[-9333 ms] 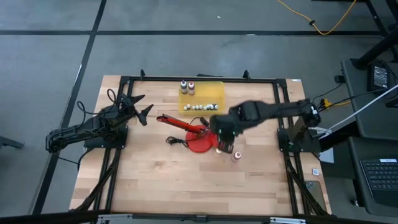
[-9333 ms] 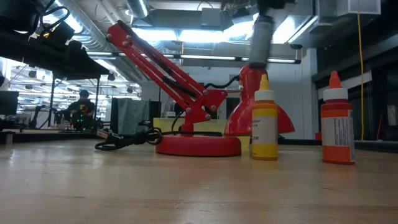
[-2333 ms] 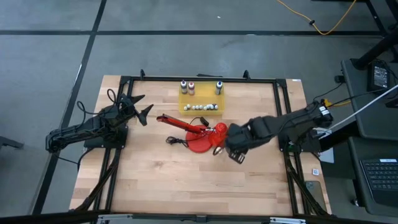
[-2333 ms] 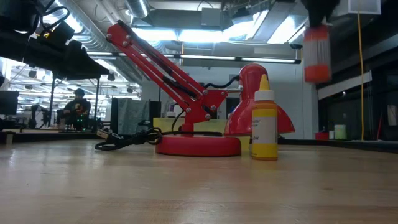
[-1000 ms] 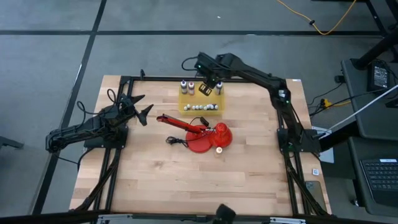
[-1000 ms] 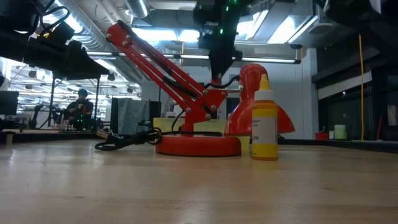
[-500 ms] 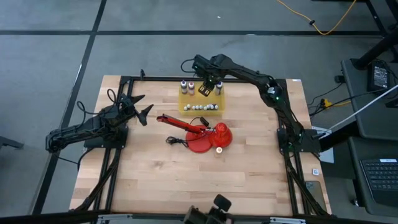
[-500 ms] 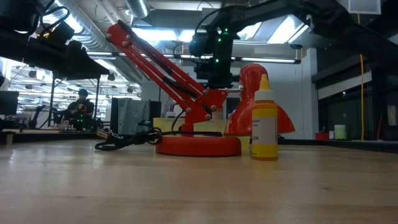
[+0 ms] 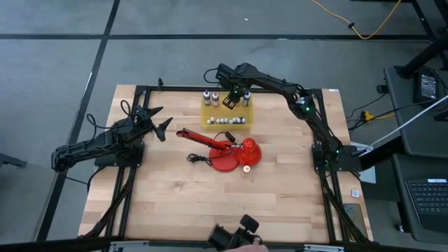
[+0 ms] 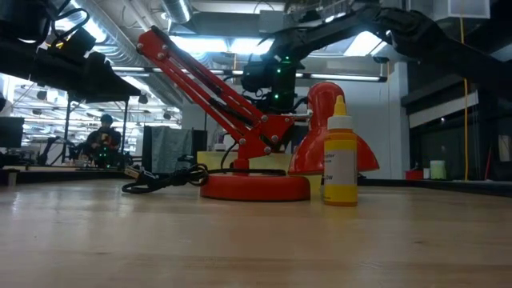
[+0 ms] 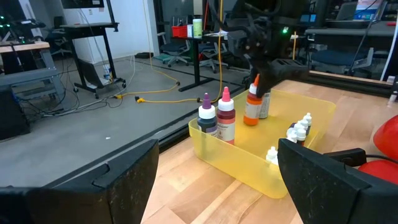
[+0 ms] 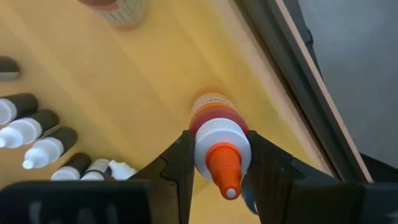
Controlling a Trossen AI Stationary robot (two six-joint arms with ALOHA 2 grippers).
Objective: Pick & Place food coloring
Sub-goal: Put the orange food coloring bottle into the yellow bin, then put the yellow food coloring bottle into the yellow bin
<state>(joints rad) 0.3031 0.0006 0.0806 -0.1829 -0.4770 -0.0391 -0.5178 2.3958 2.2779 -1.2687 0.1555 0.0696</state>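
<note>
The food coloring bottles stand upright in a yellow tray (image 9: 225, 127) by the table's far edge: purple (image 11: 206, 116), dark red (image 11: 225, 117), and a blue-capped one (image 9: 246, 97). My right gripper (image 9: 231, 100) reaches down into the tray, shut on the orange-red bottle (image 11: 251, 107). A yellow bottle (image 10: 340, 156) stands on its base on the table beside the red lamp (image 9: 225, 150). My left gripper (image 9: 158, 124) waits open at the table's left side. My right gripper (image 12: 222, 163) pinches the orange-red bottle at its white collar (image 12: 222, 140), just below the orange tip, one finger (image 12: 181, 163) on each side. The fingers come from above, pointing down. The bottle is upright, low in the tray; whether its base rests on the tray floor I cannot tell.
A row of tiny white-tipped black droppers (image 9: 225, 120) lies in the tray's near half. The lamp's arm and black cord (image 9: 198, 159) stretch across the table's middle. A dark object and a hand (image 9: 234, 239) show at the near edge. Bare wood lies near and right.
My right gripper, holding the orange-red bottle, has moved from near the lamp toward the table's far edge, over the tray, and come down into it, between the dark red and blue-capped bottles. A dark object with a hand has moved along the near edge.
</note>
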